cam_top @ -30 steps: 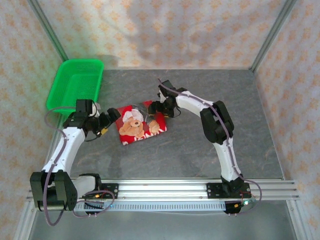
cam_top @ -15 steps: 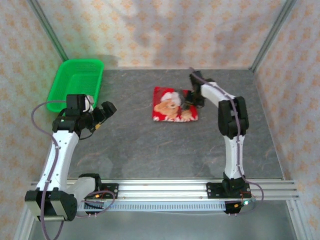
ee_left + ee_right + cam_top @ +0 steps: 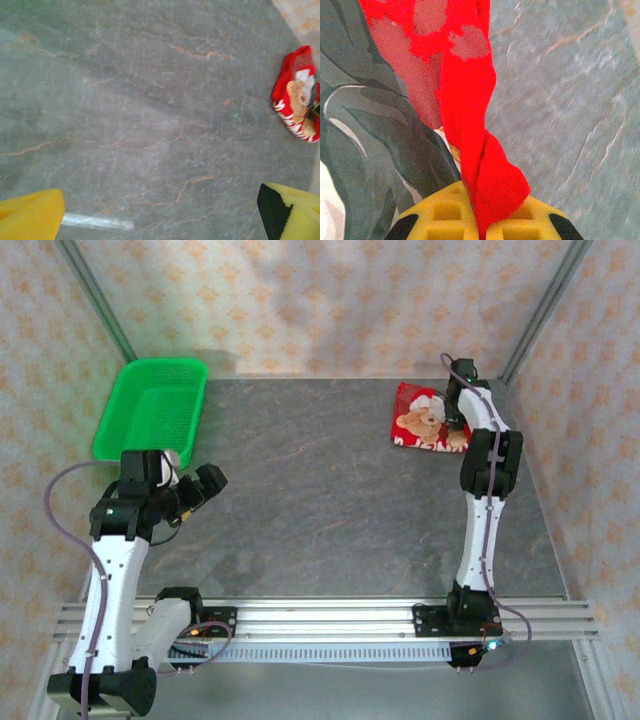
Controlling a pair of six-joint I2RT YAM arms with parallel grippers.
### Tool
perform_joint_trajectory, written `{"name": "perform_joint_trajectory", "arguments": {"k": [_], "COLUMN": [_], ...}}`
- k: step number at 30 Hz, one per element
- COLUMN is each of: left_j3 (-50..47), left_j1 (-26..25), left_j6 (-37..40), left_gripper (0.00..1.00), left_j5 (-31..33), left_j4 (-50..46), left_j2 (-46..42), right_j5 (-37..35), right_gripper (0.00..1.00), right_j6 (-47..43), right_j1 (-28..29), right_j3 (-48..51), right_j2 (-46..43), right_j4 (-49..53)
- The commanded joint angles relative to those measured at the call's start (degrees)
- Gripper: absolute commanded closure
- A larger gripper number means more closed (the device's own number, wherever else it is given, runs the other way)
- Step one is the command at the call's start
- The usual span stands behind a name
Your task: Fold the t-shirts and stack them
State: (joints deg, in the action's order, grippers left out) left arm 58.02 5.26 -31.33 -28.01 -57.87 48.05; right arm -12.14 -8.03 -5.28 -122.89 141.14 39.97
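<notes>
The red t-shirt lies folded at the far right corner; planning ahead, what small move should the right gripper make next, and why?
Probably open the right gripper and lift clear: the t-shirt appears to lie folded, bear up, on the table, with a red fold pinched in its jaws.

Robot test cell in a lab: a grey stone-patterned tabletop (image 3: 330,520) boxed in by panels of pale floral wallpaper (image 3: 330,300) on bare aluminium frame posts (image 3: 95,302), with two white-and-black robot arms (image 3: 118,550) bolted to a silver aluminium rail (image 3: 330,618) along the near edge.
</notes>
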Motion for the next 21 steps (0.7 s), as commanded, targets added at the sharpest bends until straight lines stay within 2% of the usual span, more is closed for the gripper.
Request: {"name": "perform_joint_trajectory", "arguments": {"k": [1, 5, 8, 11, 14, 15, 16, 19, 21], "left_j3": [-0.5, -1.4, -3.8, -7.7, -10.7, -11.9, -13.0, -16.1, -18.8], "left_j1": [-0.2, -0.2, -0.2, -0.3, -0.4, -0.5, -0.6, -0.8, -1.0], "left_j6": [2.9, 1.3, -0.8, -3.7, -3.0, -1.2, 0.0, 4.9, 7.7], "left_gripper": [0.0, 0.0, 0.0, 0.0, 0.0, 0.0, 0.0, 0.0, 0.0], "left_j5": [2.8, 1.5, 3.3, 4.6, 10.1, 12.3, 16.5, 25.4, 30.7], "left_j4": [-5.3, -3.4, 0.8, 8.7, 14.4, 16.3, 17.5, 24.0, 31.4], "left_j2": [-1.8, -2.8, -3.6, -3.6, -2.8, -2.8, -3.0, -2.8, -0.7], "right_j5": [-6.3, -6.4, 0.9, 4.7, 8.3, 10.9, 10.9, 10.7, 9.7], "right_gripper": [0.57, 0.4, 0.32, 0.28, 0.23, 0.2, 0.01, 0.01, 0.01], "right_j6": [-1.9, 4.3, 7.0, 9.6, 11.6, 12.6, 13.5, 17.8, 18.0], "right_j1": [-1.3, -2.5, -2.3, -1.4, 0.6, 1.7, 3.4, 5.8, 5.8], "right_j3": [-3.6, -6.0, -4.6, 2.9, 19.9, 28.5, 38.5, 68.5, 83.6], "right_j2": [1.5, -4.6, -14.0, -24.6, -39.2, -46.8, -54.5, -77.4, -90.1], "right_j4": [-5.4, -4.3, -0.5, 3.9, 4.9, 2.8, -0.6, -13.5, -20.7]}}
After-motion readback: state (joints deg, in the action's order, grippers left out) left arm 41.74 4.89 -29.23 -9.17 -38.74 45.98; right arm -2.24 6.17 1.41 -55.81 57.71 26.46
